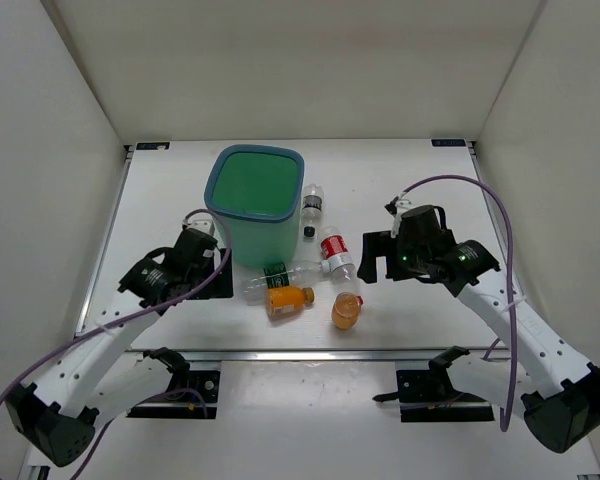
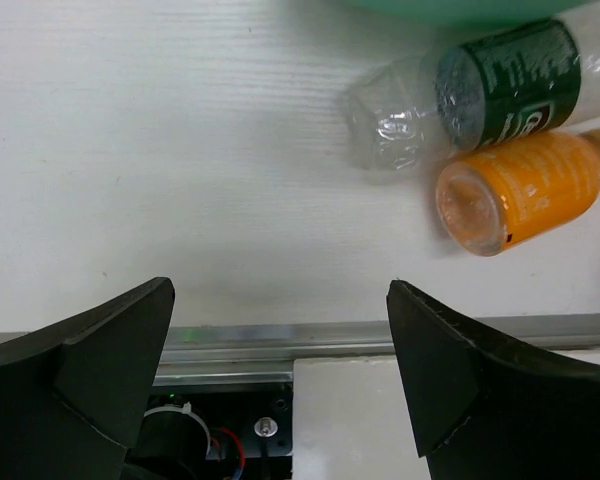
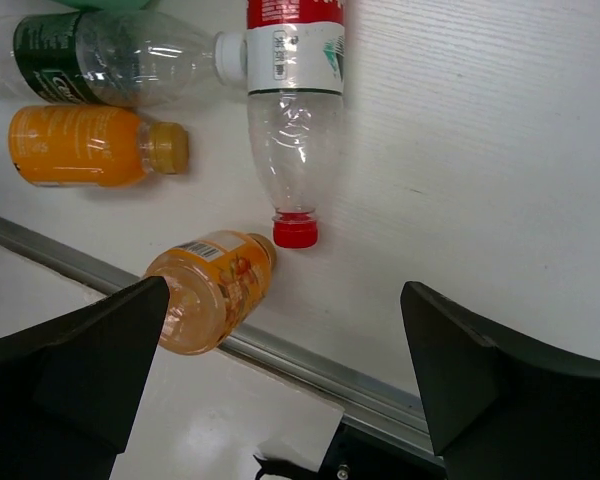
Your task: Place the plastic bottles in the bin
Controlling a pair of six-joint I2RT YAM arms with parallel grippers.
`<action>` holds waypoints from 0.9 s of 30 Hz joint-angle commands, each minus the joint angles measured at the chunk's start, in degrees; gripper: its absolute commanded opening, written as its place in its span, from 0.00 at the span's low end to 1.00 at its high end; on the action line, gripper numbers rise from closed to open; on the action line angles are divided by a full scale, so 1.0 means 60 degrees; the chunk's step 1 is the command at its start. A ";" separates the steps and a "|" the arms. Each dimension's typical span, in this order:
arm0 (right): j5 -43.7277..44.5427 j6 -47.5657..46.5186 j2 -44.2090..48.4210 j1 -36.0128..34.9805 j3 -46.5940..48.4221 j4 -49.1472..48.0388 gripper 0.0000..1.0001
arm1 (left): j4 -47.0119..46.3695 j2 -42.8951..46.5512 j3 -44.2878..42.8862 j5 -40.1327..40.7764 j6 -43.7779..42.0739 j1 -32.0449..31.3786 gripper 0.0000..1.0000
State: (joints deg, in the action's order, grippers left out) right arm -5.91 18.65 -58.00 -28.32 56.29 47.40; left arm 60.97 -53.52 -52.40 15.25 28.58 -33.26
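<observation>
None of the five bottles is in the teal bin (image 1: 257,205) yet (they are all on the table (image 1: 430,175), close to the bin). The left gripper (image 2: 280,285) is spread wide with nothing in it, low over bare table next to the bin. The right gripper (image 3: 285,288) is just as wide and just as empty, near the red-label bottle (image 3: 295,110). I think the big worry is rolling. These bottles are round, so a finger that bumps one and does not close on it could send it away. The stubby orange bottle (image 3: 215,290) stands on its cap by the metal rail (image 3: 280,355), and a small push could tip it over. The green-label bottle (image 2: 500,85) and the other orange bottle (image 2: 525,190) lie just beside each other, so grabbing one may shove the other. The dark-label bottle (image 1: 311,210) is tucked against the right side of the bin and looks hard to reach. The left arm is also close to the bin and could knock it.
</observation>
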 commanded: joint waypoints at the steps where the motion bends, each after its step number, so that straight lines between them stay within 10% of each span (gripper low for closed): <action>1: -0.0024 -0.0119 0.0451 -0.0435 0.0271 -0.0310 0.99 | -0.0172 0.0686 -0.0172 -0.0241 -0.0089 0.0545 0.98; 15: 0.1687 -0.0620 -0.1934 -0.4346 0.1091 -0.0093 0.99 | 0.0254 0.1141 -0.0011 -0.0446 -0.0075 0.0431 0.99; 27: 0.2012 -0.0034 -0.2125 -0.4217 -0.0138 -0.0516 0.99 | 0.0194 0.1302 0.0428 -0.0724 -0.0295 0.0503 0.99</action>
State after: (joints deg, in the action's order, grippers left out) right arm 5.06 16.84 -70.67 -53.52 57.39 45.56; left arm 62.50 -46.54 -50.22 12.40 27.79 -30.33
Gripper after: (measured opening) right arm 0.991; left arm 0.986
